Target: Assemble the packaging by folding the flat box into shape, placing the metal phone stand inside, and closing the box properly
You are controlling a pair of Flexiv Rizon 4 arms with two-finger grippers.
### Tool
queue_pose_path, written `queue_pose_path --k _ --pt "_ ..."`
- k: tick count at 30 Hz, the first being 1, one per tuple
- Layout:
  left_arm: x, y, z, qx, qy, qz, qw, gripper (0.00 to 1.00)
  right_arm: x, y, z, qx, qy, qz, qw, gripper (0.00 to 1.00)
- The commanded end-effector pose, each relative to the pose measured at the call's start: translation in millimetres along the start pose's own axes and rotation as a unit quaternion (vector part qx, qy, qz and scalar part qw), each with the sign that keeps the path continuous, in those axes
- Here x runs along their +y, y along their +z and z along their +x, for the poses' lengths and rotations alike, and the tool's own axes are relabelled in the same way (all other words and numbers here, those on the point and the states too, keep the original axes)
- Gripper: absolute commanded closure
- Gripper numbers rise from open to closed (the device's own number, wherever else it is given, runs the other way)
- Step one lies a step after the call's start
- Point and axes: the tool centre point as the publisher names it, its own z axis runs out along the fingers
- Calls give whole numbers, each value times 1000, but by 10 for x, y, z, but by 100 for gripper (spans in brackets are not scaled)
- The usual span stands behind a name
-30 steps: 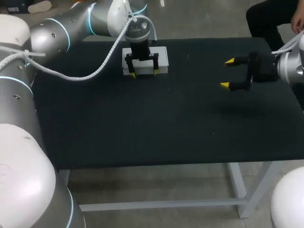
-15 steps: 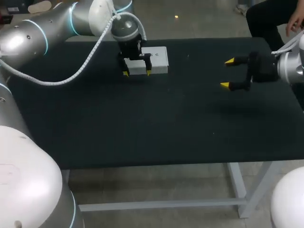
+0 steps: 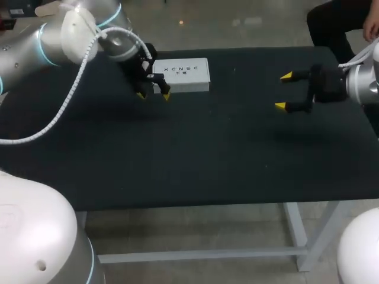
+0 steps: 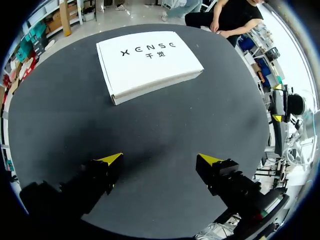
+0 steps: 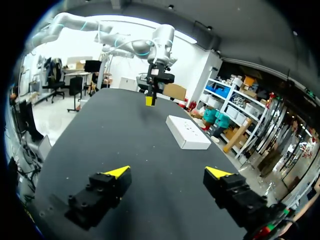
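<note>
The box (image 3: 183,75) is lying flat and closed on the far part of the table (image 3: 177,160), with its printed top facing up. The left gripper (image 3: 153,95) is hanging low over the table near the box's near left corner, not touching it. Its fingers are spread apart and are holding nothing. In the left wrist view the box is lying ahead of this gripper, clear of both yellow tips, and only the black table top is showing between them. The right gripper (image 3: 283,91) is hovering over the right side of the table, well apart from the box, turned so that one tip is sitting farther back than the other. Its fingers are also spread wide and are gripping nothing. In the right wrist view the box is lying far ahead of it, and the left gripper is hanging beyond the box, tips pointing down at the table.
</note>
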Motion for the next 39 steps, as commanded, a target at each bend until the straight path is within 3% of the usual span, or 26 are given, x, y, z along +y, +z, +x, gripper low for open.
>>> queue_pose_path --k 1,15,24,39 --pt "324 -72 -17 4 17 191 981 0 -13 -12 -2 2 -1 -4 1000 0" --pt "329 -227 -251 52 101 277 954 0 -13 -12 -2 2 -1 -4 1000 0" --pt "251 -349 -446 104 161 282 940 0 -13 -12 -2 2 -1 -4 1000 0" --pt "233 -566 -611 102 215 300 924 0 -13 -12 -2 2 -1 -4 1000 0"
